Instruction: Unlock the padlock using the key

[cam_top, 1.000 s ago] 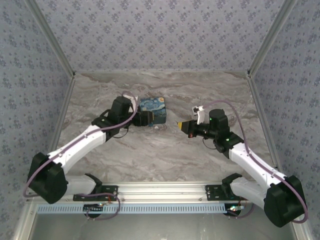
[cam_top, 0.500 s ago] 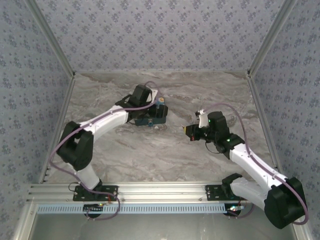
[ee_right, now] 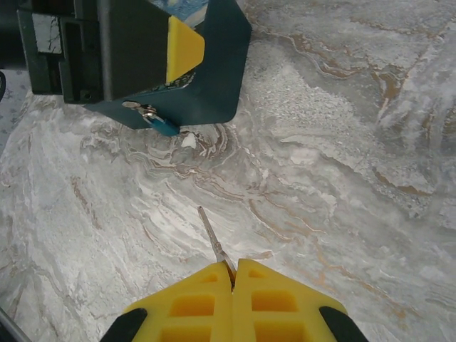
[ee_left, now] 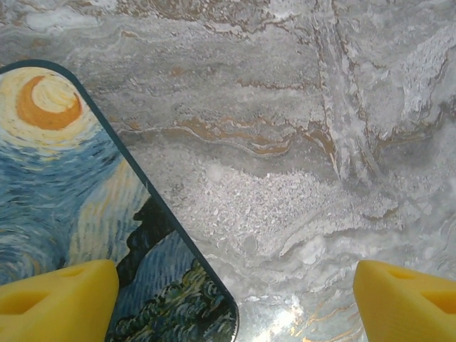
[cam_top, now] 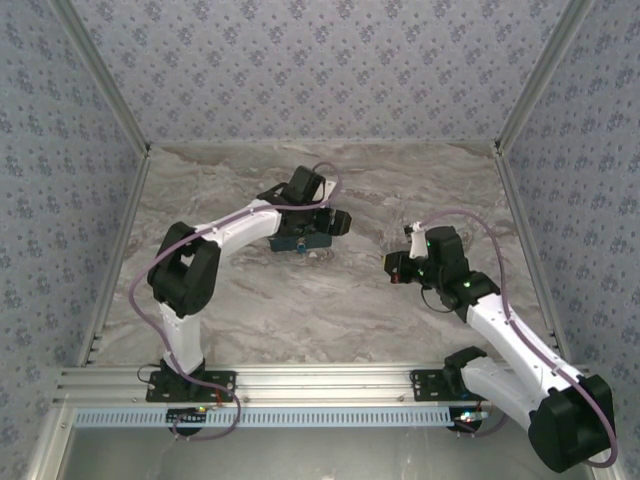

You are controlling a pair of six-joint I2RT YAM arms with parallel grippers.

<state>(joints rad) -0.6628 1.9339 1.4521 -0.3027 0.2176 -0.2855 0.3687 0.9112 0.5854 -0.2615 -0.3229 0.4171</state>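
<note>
- patterned wallpaper walls (cam_top: 320,70) close in a grey marbled worktop (cam_top: 300,310), smooth and glossy with white and rust veining.
- left arm (cam_top: 230,230), white shells and black joints, reaches out long to the middle of the worktop, probably to steady the box for the other arm.
- right arm (cam_top: 500,320) is bent near the right side, its wrist turned toward the box and well apart from it.
- starry night box (ee_left: 71,199) lies flat: a rounded-corner lid with a printed blue swirl and orange moon, and plain dark teal side walls (ee_right: 214,85).
- left fingers (ee_left: 57,299), blunt yellow blocks, stand wide. one sits over the lid and the other over bare worktop, so they clamp nothing. from the right wrist, one of them lies against the box's upper edge.
- right fingers (ee_right: 263,306), ribbed yellow blocks, are pressed together on the key, aimed at the box front so the shaft leads.
- padlock (ee_right: 146,110) is a tiny blue body with a silver shackle, hanging at the lower front edge of the box, just beside the left wrist's black housing. its keyhole is too small to make out.
- key (ee_right: 211,234) shows as a thin silvery shaft jutting from between the right fingers, its head hidden in the pinch. the tip is well short of the padlock, so i judge the approach and lining-up not yet done.
</note>
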